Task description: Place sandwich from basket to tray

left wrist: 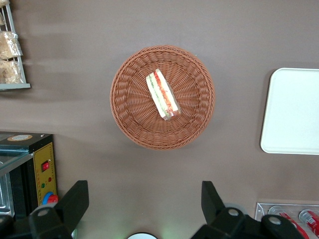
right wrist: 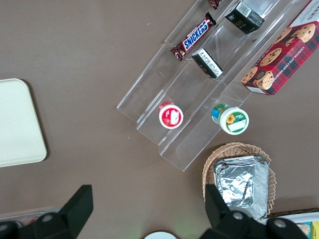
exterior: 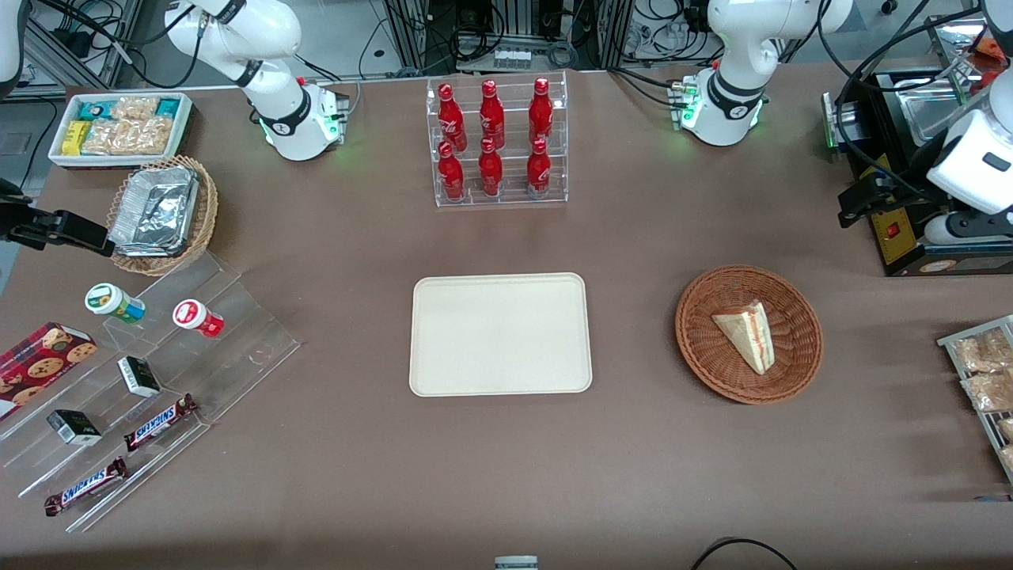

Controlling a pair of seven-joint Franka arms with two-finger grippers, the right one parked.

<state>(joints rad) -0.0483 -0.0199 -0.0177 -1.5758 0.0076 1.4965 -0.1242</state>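
Sandwich (exterior: 747, 334) lying in the middle of the basket (exterior: 799, 356), toward the working arm's end of the counter (exterior: 506, 475). Cut edge with red and green layers plain only from the left wrist camera; from the front, mostly pale bread. Gripper (left wrist: 142, 199) high above bare counter just beside the basket's rim, fingers (left wrist: 75, 199) spread wide, holding nothing. Tray (exterior: 500, 334) mid-counter, apart from the basket, nothing between them. Rack of red bottles (exterior: 497, 141) near the counter's edge by the arm bases.

"SNICKERS" reads on two chocolate bars (exterior: 161, 423) (exterior: 85, 486) on the clear stepped display rack (exterior: 158, 380), at eight o'clock from the tray (exterior: 500, 333).
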